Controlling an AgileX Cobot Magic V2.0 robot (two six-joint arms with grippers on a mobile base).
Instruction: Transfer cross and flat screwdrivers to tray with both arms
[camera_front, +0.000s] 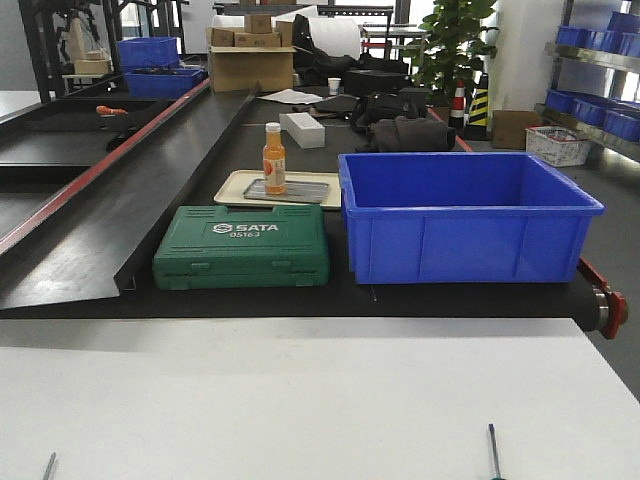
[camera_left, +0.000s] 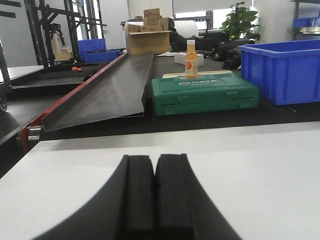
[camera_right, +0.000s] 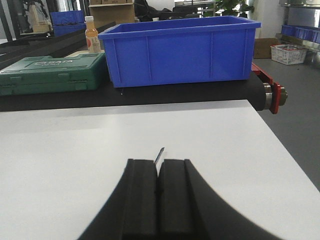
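Two thin dark screwdriver shafts lie on the white table (camera_front: 300, 400) at the bottom edge of the front view, one at the left (camera_front: 48, 465) and one at the right (camera_front: 493, 450). Their handles are cut off. My left gripper (camera_left: 154, 157) is shut and empty, low over the table. No screwdriver shows in its view. My right gripper (camera_right: 159, 161) is shut, low over the table. The tip of the right screwdriver (camera_right: 159, 154) peeks out just past its fingertips and seems to lie on the table beneath them. The grey metal tray is out of view.
Behind the table runs a black belt (camera_front: 480, 300) with a green SATA case (camera_front: 243, 245), a deep blue bin (camera_front: 465, 225), and a beige tray (camera_front: 235, 185) holding an orange bottle (camera_front: 273, 158). A dark sloping ramp (camera_front: 130, 200) stands at left.
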